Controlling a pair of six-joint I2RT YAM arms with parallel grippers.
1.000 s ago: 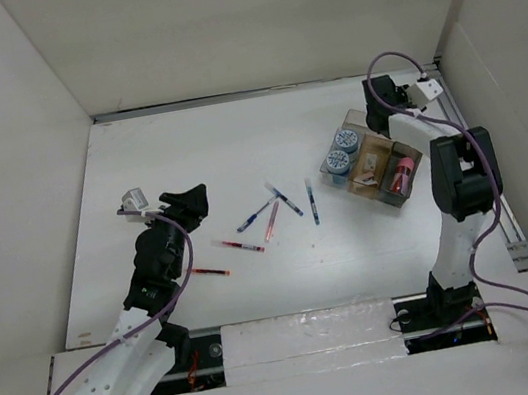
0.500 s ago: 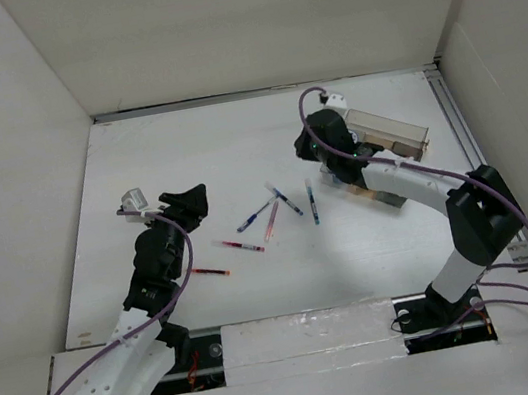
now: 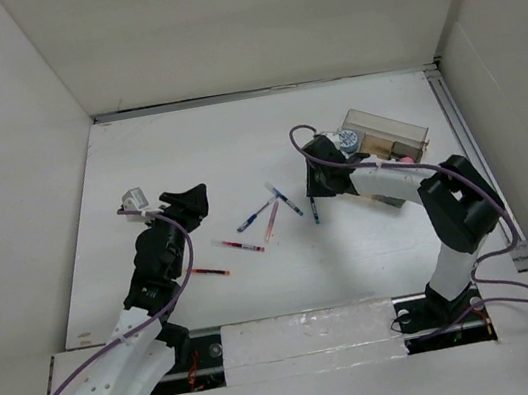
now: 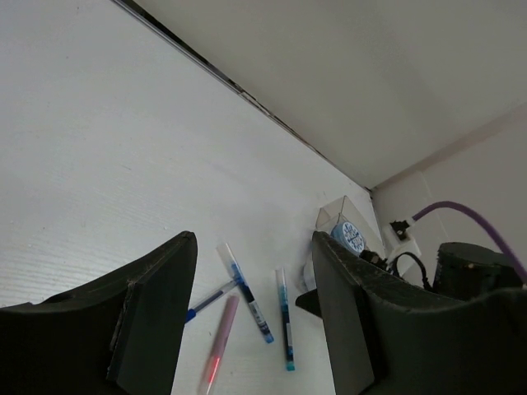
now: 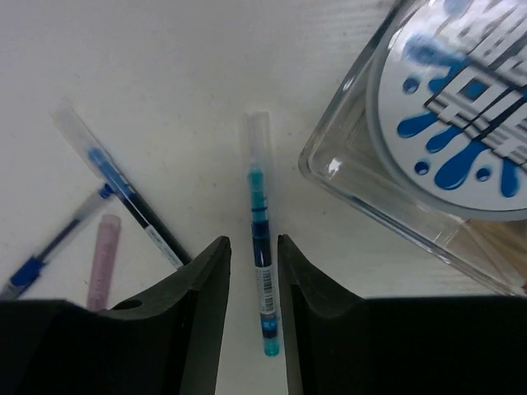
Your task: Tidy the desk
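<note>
The white desk (image 3: 185,150) holds several loose pens. A teal pen (image 3: 314,209) lies just left of the clear tray (image 3: 390,134). My right gripper (image 3: 315,187) is low over it; in the right wrist view the teal pen (image 5: 258,189) lies on the desk between the narrowly open jaws of the gripper (image 5: 254,240), a gap on each side. My left gripper (image 3: 189,202) is open and empty, left of the pens; its wrist view (image 4: 255,247) looks toward the teal pen (image 4: 284,321).
Two blue pens (image 3: 285,200) (image 3: 252,218), a pink pen (image 3: 271,221) and two red pens (image 3: 240,246) (image 3: 208,271) lie mid-desk. The tray (image 5: 346,177) holds a round blue-and-white tin (image 5: 461,107) close to my right fingers. White walls surround the desk.
My right arm swung from behind the tray at the far right to the left and came down over the teal pen. The left arm has not moved.
</note>
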